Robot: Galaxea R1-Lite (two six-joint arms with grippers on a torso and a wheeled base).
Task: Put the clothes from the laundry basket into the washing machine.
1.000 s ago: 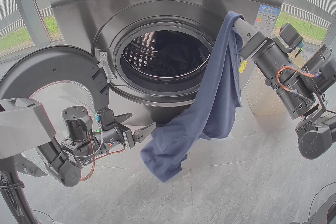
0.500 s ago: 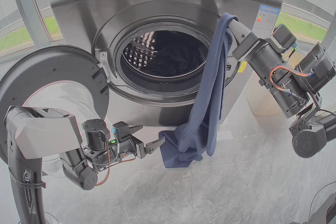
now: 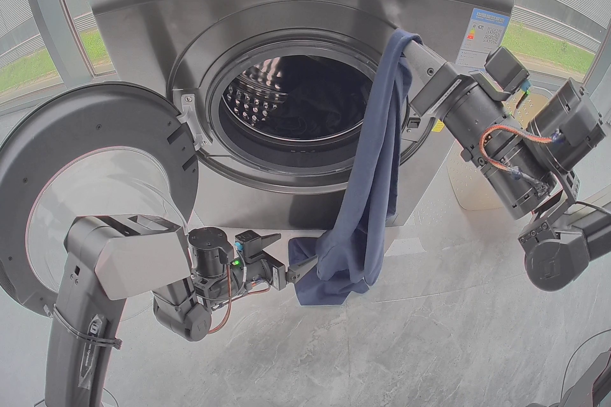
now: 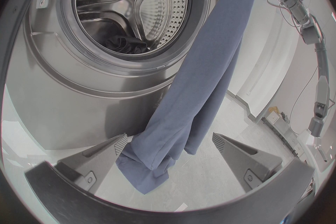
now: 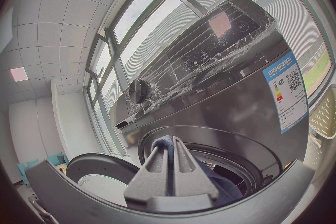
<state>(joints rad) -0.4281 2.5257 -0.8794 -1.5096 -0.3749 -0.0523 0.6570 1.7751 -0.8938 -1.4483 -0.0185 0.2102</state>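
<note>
- Nearest us, the left claw sits low before the washing machine's base, jaws apart, the blue garment's bottom hem right at its tips.
- The garment hangs long and near-vertical down the machine's front, right of the opening, its foot bunched just above the floor.
- Up top, the right claw is clamped on the upper end, by the opening's upper right rim.
- We reckon the tail must go up and left into the drum; the left arm's nearer.
- Deep inside the machine, dark clothes lie.
</note>
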